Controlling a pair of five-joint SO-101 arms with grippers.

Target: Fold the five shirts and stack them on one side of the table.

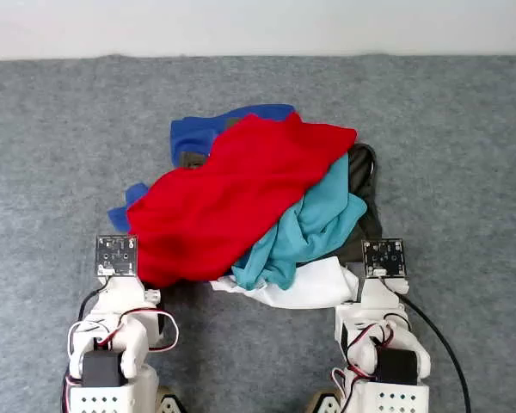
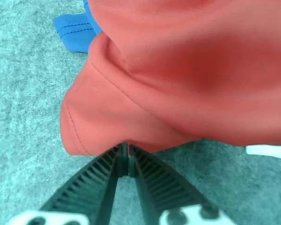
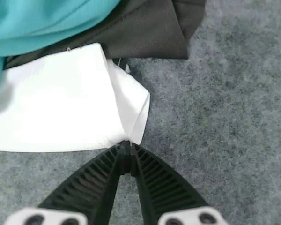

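Red shirt (image 2: 187, 70) hem by L fingers (image 2: 96, 183), white shirt (image 3: 51, 103) corner by R fingers (image 3: 96, 180), both pairs together

Bright, even light; faint soft shadows

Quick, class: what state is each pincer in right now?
Left pincer: closed, empty, beside the red shirt.
Right pincer: closed, empty, beside the white shirt.
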